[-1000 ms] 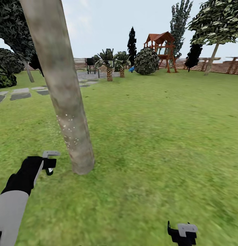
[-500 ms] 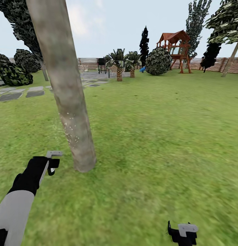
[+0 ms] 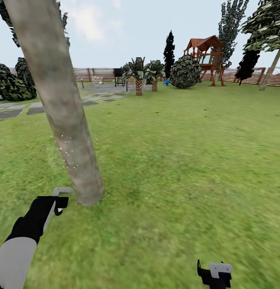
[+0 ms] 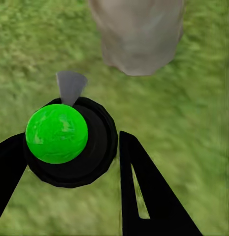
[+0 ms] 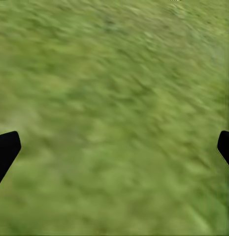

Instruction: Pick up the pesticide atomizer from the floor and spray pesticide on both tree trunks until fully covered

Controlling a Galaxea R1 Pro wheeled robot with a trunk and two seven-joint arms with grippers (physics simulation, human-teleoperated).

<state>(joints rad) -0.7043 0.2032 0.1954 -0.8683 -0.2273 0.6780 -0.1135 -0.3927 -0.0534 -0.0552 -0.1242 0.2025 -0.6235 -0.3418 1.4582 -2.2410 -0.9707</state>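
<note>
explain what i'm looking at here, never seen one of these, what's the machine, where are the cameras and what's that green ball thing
It is a simulated wheeled robot with two arms, standing on a lawn in a fenced garden. The big picture comes from a camera on its head, looking forward and down. The other two come from cameras near each gripper, looking along its fingers.

The left gripper is shut on the pesticide atomizer: the green ball is its top, seen from above, and the grey piece is its nozzle, aimed towards the tree trunk. White specks of pesticide dot the lower trunk.

The right gripper is open and holds nothing; its camera sees grass between its two dark fingertips.
</note>
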